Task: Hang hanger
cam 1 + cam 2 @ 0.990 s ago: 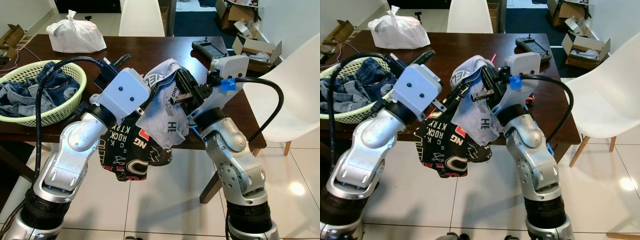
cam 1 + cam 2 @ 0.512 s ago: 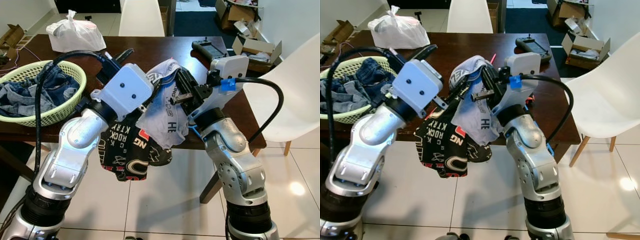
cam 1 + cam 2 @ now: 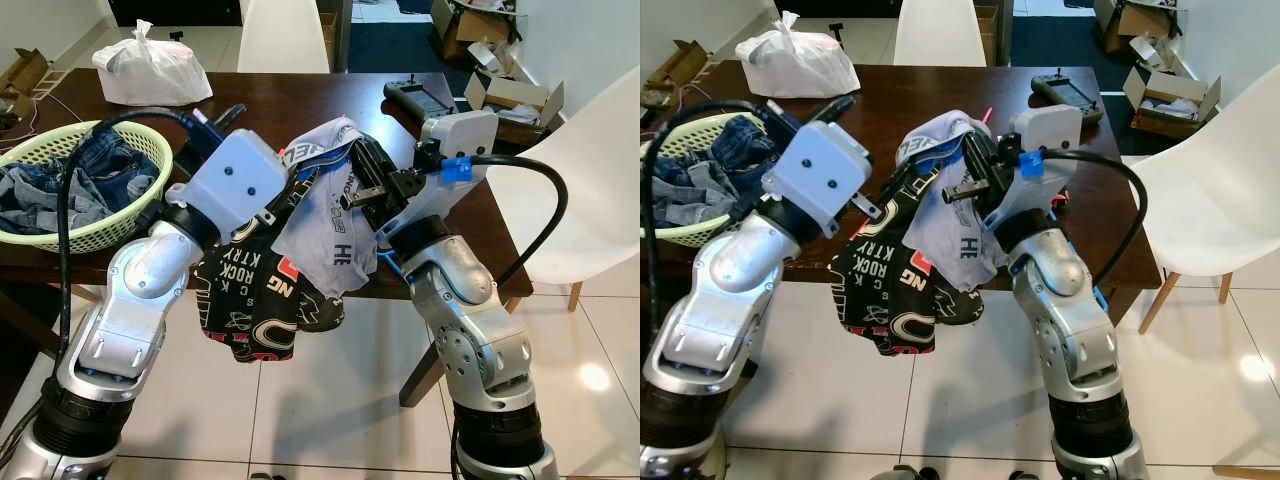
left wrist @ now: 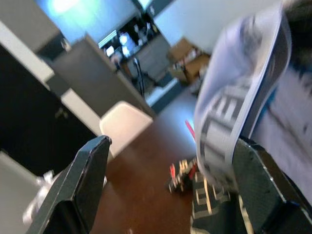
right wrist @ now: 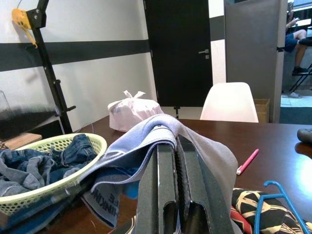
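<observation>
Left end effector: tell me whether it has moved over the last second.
Yes. The left end effector has drawn back toward the green basket, away from the grey garment.

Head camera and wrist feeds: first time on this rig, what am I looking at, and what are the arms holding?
The two wide pictures come from a stereo camera on the robot's head, looking down at its two silver arms. The other two come from a camera on each wrist, looking along that gripper's black fingers.

The right gripper is shut on the waistband of a grey garment, held up over the near edge of the dark wooden table. A black printed garment hangs below it. The left gripper is open, with the grey waistband close to one finger.

On the table lie a green basket of jeans, a white plastic bag, a black controller, a pink pen and a blue hanger. White chairs stand around it.
</observation>
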Motion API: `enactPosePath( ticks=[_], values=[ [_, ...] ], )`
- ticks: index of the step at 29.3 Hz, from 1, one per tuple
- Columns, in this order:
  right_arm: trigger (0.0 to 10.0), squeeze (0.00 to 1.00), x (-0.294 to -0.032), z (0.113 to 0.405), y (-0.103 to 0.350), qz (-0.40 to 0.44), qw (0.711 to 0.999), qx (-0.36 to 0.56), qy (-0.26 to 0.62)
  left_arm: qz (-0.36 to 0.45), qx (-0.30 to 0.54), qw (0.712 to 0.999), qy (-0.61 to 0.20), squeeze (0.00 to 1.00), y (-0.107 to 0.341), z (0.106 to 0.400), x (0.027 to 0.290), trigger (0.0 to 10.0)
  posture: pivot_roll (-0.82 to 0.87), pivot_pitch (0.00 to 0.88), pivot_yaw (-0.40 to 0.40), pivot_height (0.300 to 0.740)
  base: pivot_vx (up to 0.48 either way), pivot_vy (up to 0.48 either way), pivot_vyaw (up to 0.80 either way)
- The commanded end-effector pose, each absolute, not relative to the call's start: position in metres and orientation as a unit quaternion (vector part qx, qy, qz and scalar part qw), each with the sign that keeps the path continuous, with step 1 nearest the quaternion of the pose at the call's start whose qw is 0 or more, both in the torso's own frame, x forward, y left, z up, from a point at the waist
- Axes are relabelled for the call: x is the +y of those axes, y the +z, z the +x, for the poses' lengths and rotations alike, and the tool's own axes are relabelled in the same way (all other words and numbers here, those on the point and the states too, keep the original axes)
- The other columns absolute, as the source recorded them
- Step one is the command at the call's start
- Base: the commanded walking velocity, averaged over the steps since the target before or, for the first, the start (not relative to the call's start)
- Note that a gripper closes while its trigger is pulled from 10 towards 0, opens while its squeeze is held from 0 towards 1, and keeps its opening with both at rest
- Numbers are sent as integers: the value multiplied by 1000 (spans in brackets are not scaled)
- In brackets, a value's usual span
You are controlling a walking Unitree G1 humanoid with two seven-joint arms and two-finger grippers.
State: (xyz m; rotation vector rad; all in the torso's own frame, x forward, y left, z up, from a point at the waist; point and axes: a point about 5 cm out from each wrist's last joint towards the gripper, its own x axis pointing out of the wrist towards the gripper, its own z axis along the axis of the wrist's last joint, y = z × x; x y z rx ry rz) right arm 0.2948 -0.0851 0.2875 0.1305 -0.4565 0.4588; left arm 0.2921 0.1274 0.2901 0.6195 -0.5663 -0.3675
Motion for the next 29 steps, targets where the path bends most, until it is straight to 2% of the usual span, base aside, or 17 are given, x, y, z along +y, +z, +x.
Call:
enactPosePath(
  ticks=[1, 13, 21, 27, 28, 29],
  values=[
    [0, 0, -85, 293, 289, 63, 945, -230, 224, 296, -265, 901, -175, 0, 285, 294, 131, 10000, 66, 168, 33, 740, 0, 0, 0],
    [0, 0, -85, 291, 291, 63, 944, -234, 225, 264, -305, 897, -178, 0, 294, 306, 137, 10000, 50, 170, 34, 740, 0, 0, 0],
    [0, 0, -88, 291, 292, 62, 945, -235, 221, 267, -309, 894, -186, 0, 294, 313, 135, 10000, 44, 173, 36, 740, 0, 0, 0],
    [0, 0, -89, 291, 292, 60, 945, -236, 220, 252, -299, 902, -184, 0, 287, 322, 139, 10000, 39, 175, 35, 740, 0, 0, 0],
    [0, 0, -89, 291, 293, 59, 945, -236, 219, 252, -297, 903, -184, 0, 285, 324, 140, 4078, 32, 177, 36, 740, 0, 0, 0],
    [0, 0, -89, 291, 293, 59, 945, -236, 219, 252, -297, 903, -184, 0, 285, 324, 140, 4078, 32, 177, 36, 740, 0, 0, 0]
  ],
)
